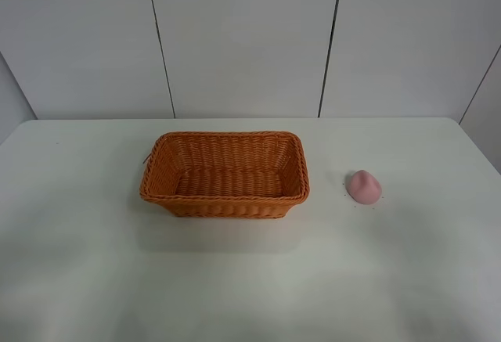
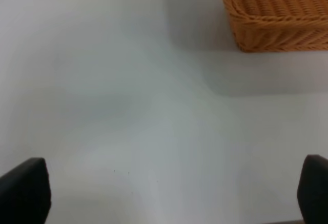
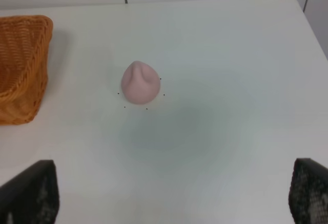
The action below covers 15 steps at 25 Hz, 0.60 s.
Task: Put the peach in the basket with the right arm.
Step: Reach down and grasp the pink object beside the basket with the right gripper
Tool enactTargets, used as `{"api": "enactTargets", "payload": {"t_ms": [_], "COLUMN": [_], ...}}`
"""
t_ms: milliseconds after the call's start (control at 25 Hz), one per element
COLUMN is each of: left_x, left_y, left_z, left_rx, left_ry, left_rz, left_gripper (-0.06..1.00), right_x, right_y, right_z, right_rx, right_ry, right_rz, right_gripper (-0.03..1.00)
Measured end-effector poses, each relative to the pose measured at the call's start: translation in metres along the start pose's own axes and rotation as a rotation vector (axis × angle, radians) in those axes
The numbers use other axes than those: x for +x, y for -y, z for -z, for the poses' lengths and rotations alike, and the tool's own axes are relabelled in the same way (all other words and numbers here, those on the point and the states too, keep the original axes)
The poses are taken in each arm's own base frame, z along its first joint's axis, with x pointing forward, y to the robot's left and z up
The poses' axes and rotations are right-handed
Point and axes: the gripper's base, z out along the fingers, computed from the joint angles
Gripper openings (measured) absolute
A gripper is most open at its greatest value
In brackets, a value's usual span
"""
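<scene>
The pale-pink peach (image 1: pixel 364 186) sits on the white table, to the right of the orange-brown wicker basket (image 1: pixel 227 198) and apart from it. Nothing lies inside the basket. Neither arm shows in the exterior high view. In the right wrist view the peach (image 3: pixel 139 83) lies ahead of my right gripper (image 3: pixel 170 193), whose black fingertips (image 3: pixel 31 193) stand far apart, open and empty; the basket's corner (image 3: pixel 20 70) is beside the peach. My left gripper (image 2: pixel 169 193) is also open and empty, over bare table, with a basket corner (image 2: pixel 277 19) ahead.
The white table (image 1: pixel 94 264) ends at a grey panelled wall (image 1: pixel 243 37) behind the basket, and its right edge (image 1: pixel 477 150) runs past the peach. A few tiny black dots (image 3: pixel 161 79) mark the table around the peach.
</scene>
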Motion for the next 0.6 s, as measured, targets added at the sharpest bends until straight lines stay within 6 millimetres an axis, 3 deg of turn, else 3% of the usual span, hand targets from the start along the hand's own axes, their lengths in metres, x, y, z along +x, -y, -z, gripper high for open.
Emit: {"api": "enactTargets", "payload": {"t_ms": [440, 600], "left_x": [0.0, 0.0], "left_y": [0.0, 0.0], "left_z": [0.0, 0.0], "left_rx": [0.0, 0.0], "left_ry": [0.0, 0.0], "left_rz": [0.0, 0.0], "left_gripper": [0.99, 0.99], "right_x": [-0.002, -0.018], "right_y": [0.0, -0.001], "right_z": [-0.005, -0.017], "right_rx": [0.001, 0.005], "right_ry": [-0.033, -0.133], "right_rz": [0.0, 0.001], "right_gripper": [0.7, 0.7]}}
